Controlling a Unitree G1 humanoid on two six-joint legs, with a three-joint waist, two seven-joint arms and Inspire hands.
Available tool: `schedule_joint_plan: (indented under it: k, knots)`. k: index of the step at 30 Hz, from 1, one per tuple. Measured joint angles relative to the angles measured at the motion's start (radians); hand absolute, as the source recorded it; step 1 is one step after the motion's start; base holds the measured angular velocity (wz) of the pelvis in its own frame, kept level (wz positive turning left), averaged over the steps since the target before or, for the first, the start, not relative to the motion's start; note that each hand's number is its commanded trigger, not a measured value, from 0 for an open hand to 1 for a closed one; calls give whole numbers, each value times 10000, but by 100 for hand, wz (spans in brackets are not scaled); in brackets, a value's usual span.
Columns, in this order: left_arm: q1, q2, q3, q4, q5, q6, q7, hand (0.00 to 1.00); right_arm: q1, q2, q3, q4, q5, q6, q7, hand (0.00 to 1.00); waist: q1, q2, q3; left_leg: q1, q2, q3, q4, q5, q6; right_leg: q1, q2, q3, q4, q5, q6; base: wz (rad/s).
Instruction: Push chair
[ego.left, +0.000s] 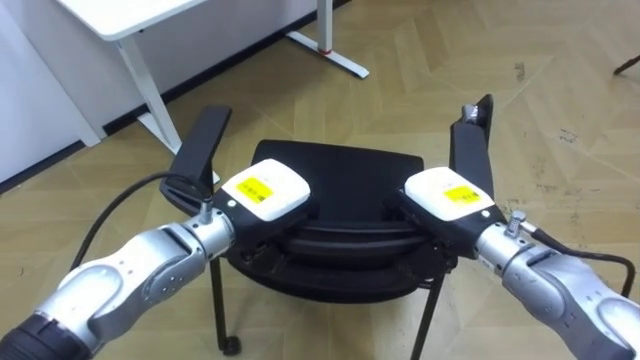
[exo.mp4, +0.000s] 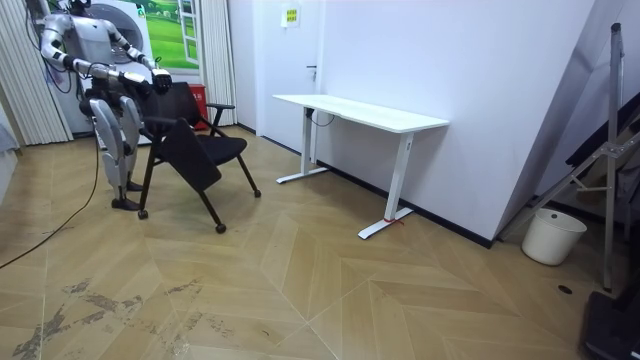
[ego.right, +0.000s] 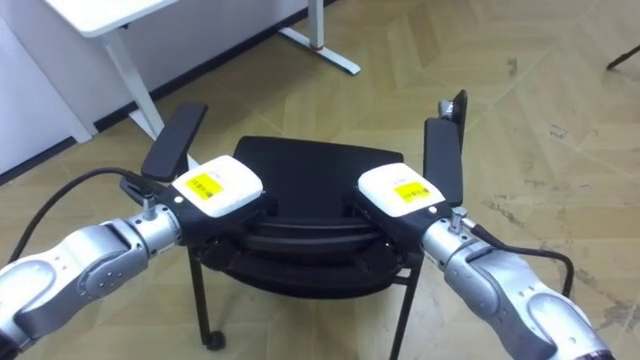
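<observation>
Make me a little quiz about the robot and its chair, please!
1. True or false: the left hand and the right hand are both at the backrest of the chair.
2. Pick one. What stands by the wall beyond the chair? A: a white table. B: a sofa. C: a bed.
3. Fill the gap: the white bucket stands on the room view's ____ side.
Key: 1 true; 2 A; 3 right.
</observation>
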Motion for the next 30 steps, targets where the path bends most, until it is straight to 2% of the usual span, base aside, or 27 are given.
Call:
schedule_joint_plan:
  k: [4,7,9,11,12,13,14,15,16,17,18,19,20,21,22,24,25,26,27,28,29,30]
  knots:
    - [-6,21,11,20,107,-37,12,100,1,79,34,116,25,-48,10,100,-56,-182,11,-147,77,-100,422,-81,-101,16,-19,-188,253,-221,-81,16]
    - [-15,36,18,281,186,-187,13,100,-5,306,45,464,17,-317,-24,100,-49,-258,31,-674,343,4,2035,-337,-288,176,1,-451,604,-571,-252,17]
    - [-16,38,49,479,177,-292,47,100,-7,377,86,482,8,-383,-3,100,-180,-257,66,-1362,577,21,3851,-358,-313,185,-1,-589,1131,-1081,-399,28]
    - [-15,-16,126,552,174,-335,45,100,-13,344,79,392,-38,-397,4,100,-248,-133,145,-2056,910,-61,5301,-302,-316,194,24,-781,1675,-1482,-542,37]
    - [-15,-84,127,628,174,-339,42,100,-15,337,78,399,-61,-389,22,100,-272,-137,158,-2390,954,-233,5990,-107,-328,208,3,-847,1998,-1786,-686,32]
    - [-15,-131,127,652,175,-343,43,100,-13,298,63,400,-75,-407,21,100,-315,-137,158,-2555,952,-292,6216,-67,-315,216,-27,-900,2089,-1925,-653,50]
    - [-50,-233,123,668,173,-345,56,100,-23,123,12,355,-73,-501,0,100,-519,-108,177,-3011,823,-313,6209,-232,-180,209,-28,-935,2199,-2111,-629,50]
    - [-58,-309,122,681,175,-340,82,100,-22,30,3,330,-61,-531,-15,100,-572,-104,180,-3299,721,-223,6106,-300,-71,183,-34,-909,2240,-2167,-631,40]
    - [-68,-415,121,680,175,-338,111,100,-25,-127,-21,262,-15,-604,-13,100,-490,-114,201,-3803,589,5,5756,-308,-51,95,-50,-751,2332,-2241,-631,-10]
    - [-66,-441,121,683,170,-409,113,100,-25,-322,-22,258,26,-675,-44,100,-315,-24,164,-4108,503,234,4902,-188,-76,113,-56,-696,2300,-2247,-621,-36]
    - [-64,-446,118,694,149,-458,113,100,-16,-379,-8,261,42,-700,-84,100,-205,-20,166,-4147,493,358,4335,-53,-76,137,-72,-687,2297,-2251,-627,-53]
    - [-55,-454,96,721,52,-510,106,100,-5,-436,23,285,110,-735,-162,100,-93,6,182,-4148,430,357,3083,345,-10,170,-84,-729,2307,-2316,-583,-50]
    - [7,-476,89,723,52,-514,104,100,9,-448,63,392,114,-787,-255,100,29,13,109,-4098,337,332,2442,1097,215,226,-197,-766,2326,-2414,-473,-52]
    - [12,-479,122,705,52,-511,78,100,8,-405,75,421,80,-778,-273,100,71,-4,24,-3948,224,339,2137,1485,272,277,-329,-846,2291,-2483,-339,-35]
    - [12,-456,150,672,57,-511,78,100,8,-383,74,435,37,-776,-323,100,79,-37,-9,-3932,126,317,2055,1559,335,313,-387,-848,2293,-2492,-283,-10]
    - [-22,-392,188,489,90,-454,79,100,3,-404,25,396,22,-787,-470,100,-87,-148,-35,-3819,-262,345,1950,1675,516,386,-672,-921,2310,-2605,22,15]
    - [-22,-384,185,493,90,-456,79,100,3,-399,35,412,18,-787,-519,100,-135,-173,-28,-3730,-373,337,1931,1675,608,487,-759,-922,2311,-2642,56,15]
    - [-21,-404,176,566,69,-472,87,100,4,-400,55,415,3,-785,-548,100,-234,-237,-14,-3529,-606,360,1942,1589,765,717,-994,-940,2408,-2714,116,12]
    - [-28,-461,176,630,65,-495,105,100,3,-423,55,404,-8,-794,-550,100,-290,-321,-30,-3376,-906,398,1983,1398,937,822,-1293,-950,2678,-2905,312,11]
    - [-65,-478,176,646,65,-497,111,100,-3,-434,48,380,-23,-797,-582,100,-320,-364,-39,-3342,-1045,412,2033,1293,996,817,-1435,-956,2873,-2998,397,8]
    - [-214,-491,175,742,42,-530,155,100,-101,-538,46,373,-68,-810,-687,100,-360,-400,-26,-3350,-1254,436,2225,1070,1140,659,-1697,-954,3474,-3115,567,4]
    - [-317,-517,175,833,36,-550,173,100,-174,-551,44,396,-101,-813,-711,100,-373,-393,-25,-3380,-1318,448,2361,946,1198,451,-1832,-959,3984,-3090,592,9]
